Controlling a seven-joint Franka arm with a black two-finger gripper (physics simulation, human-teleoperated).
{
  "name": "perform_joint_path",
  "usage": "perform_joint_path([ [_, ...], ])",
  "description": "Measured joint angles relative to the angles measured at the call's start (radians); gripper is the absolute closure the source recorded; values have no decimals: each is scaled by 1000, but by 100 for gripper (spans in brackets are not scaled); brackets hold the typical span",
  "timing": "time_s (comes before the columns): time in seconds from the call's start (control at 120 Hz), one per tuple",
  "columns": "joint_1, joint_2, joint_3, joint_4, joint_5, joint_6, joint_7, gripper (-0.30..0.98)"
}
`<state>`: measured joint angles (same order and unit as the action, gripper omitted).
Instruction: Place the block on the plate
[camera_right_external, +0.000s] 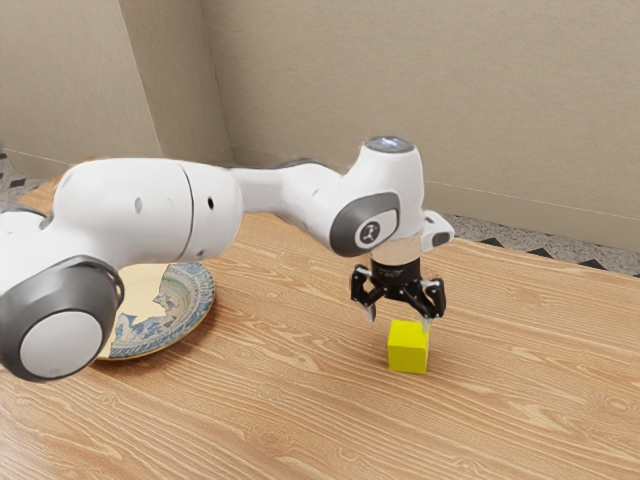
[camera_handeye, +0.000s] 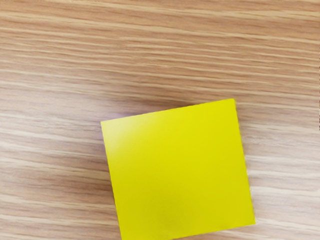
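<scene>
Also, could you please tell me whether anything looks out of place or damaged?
Nothing clearly does: the yellow block sits flat on the table, and the plate, partly hidden by the arm, shows no break.

Arm (camera_right_external: 148, 205): glossy white, rounded segments with thin dark seams and small dark recesses; grey collars ring pale discs at the joints, one disc bearing a dark emblem. Wrist cap: grey-rimmed, bluish marking. Hand (camera_right_external: 399, 314): black, angular, linked, two-fingered, with pale grey tips.

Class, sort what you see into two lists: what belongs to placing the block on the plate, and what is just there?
Part of the job:
- yellow block
- plate
- open gripper

Just there:
- wooden table
- wall
- patterned floor
</scene>
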<state>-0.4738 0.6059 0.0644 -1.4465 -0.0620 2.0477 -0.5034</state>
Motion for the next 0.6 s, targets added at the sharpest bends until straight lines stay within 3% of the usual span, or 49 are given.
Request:
perform_joint_path([
  [0.15,0,41,-14,28,30,41,-28,0],
  [0.4,4,103,-15,79,24,69,-69,0],
  [0.6,18,114,-11,59,-34,76,-90,0],
])
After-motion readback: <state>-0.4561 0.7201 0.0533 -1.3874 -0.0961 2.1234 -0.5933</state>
